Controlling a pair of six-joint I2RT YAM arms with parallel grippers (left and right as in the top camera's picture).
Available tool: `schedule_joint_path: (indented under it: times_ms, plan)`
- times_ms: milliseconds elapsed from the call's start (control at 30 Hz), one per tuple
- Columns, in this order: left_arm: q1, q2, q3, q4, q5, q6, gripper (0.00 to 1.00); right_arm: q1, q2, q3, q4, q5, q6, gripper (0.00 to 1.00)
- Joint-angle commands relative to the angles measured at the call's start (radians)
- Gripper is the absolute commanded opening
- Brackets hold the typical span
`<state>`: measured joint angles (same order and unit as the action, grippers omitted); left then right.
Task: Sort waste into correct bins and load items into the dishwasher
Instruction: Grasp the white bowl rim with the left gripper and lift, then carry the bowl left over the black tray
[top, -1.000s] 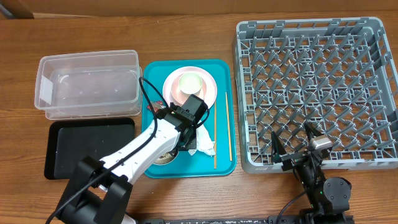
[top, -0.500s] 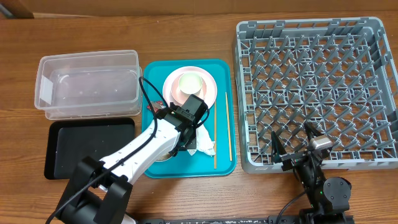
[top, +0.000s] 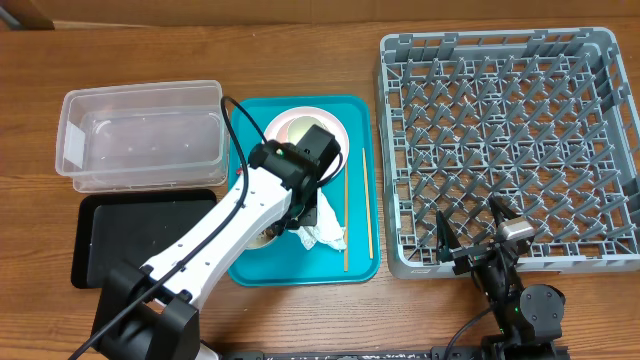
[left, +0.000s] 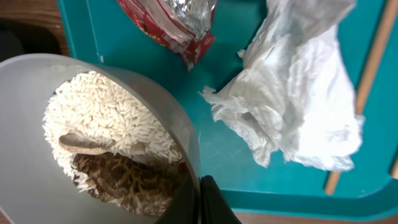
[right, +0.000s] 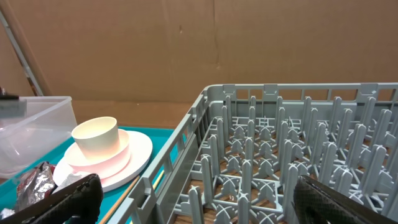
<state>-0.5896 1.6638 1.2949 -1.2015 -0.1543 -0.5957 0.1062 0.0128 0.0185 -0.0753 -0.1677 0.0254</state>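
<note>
The left tool (left: 200, 200) has finished closing: 1 second ago its jaws were still coming together, and now they are pressed onto the rim of the bowl (left: 28, 180), pinching it. In that time the arm has also risen. Seen from overhead, the wrist now hides the near edge of the plate (top: 338, 128), where before it hung lower over the tray (top: 245, 272).

The bowl stays at the tray's front left, mostly under the arm. It holds rice (left: 106, 112) and brown bits (left: 124, 183). Whether it has cleared the tray floor I cannot tell.

The wrapper (left: 171, 22) and tissue (left: 298, 106) lie just beside the bowl, and the 2 chopsticks (top: 346, 215) are along the right side, all untouched. The cup (right: 96, 137) stands in a pink bowl on the plate.

The right tool (right: 196, 186) is spread wide and empty, parked at the front edge of the rack (top: 500, 130), which holds no dishes yet.

My reading is that the grip is made and the sorting is barely begun. The likely next step is to carry the bowl left across the table (top: 300, 40) and tip the food out. It could go into the tub (top: 140, 135) or the black tray (top: 120, 235) (which is meant for food I cannot judge). A rim pinch on a loaded bowl may let it swing and spill.
</note>
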Motion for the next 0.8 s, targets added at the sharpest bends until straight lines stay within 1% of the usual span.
schedule_joint_path:
  times_ms: [0,167,300,400,500,600,767]
  plan:
    - [-0.005,0.001,0.095,-0.054,-0.013,0.035,0.04,0.006,-0.010,-0.011,0.006,0.009,-0.006,1.00]
    - [0.014,-0.044,0.135,-0.072,-0.010,0.035,0.04,0.006,-0.010,-0.011,0.006,0.009,-0.006,1.00]
    - [0.068,-0.119,0.135,-0.079,-0.009,0.035,0.04,0.006,-0.010,-0.011,0.006,0.009,-0.006,1.00]
    - [0.139,-0.183,0.135,-0.084,-0.010,0.035,0.04,0.006,-0.010,-0.011,0.006,0.009,-0.006,1.00]
    - [0.251,-0.247,0.135,-0.079,0.006,0.063,0.04,0.006,-0.010,-0.011,0.006,0.009,-0.006,1.00]
    - [0.381,-0.285,0.134,-0.077,0.129,0.141,0.04,0.006,-0.010,-0.011,0.006,0.009,-0.006,1.00]
    - [0.626,-0.291,0.113,-0.060,0.426,0.296,0.04,0.006,-0.010,-0.011,0.006,0.009,-0.006,1.00]
